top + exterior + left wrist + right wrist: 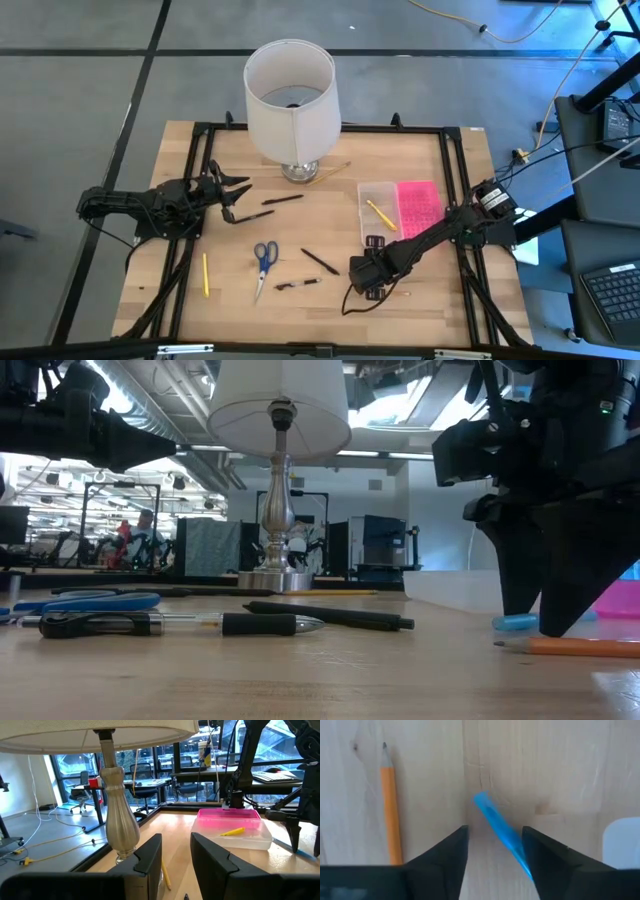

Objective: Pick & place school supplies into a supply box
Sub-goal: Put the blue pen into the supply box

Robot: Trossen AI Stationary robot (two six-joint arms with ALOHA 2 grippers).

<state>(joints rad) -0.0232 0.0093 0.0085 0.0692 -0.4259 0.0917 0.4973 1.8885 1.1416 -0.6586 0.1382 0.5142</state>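
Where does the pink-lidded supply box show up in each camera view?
High view: supply box, open, right of centre, a yellow pencil inside.
Low view: the clear body right of centre and a pink sliver at the right edge, behind the right arm.
Left wrist view: right of centre, pencil inside.
Right wrist view: only a pale corner at the right edge.
Shared landmark: the lamp, in all but the right wrist view.

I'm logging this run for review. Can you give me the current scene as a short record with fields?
right claw: low over the table's front right, fingers open either side of a blue pen
left claw: open, waiting left of the lamp
supply box: open, pink lid beside it, one yellow pencil inside
orange pencil: on the table beside the blue pen
still on table: blue-handled scissors, dark pens, another yellow pencil
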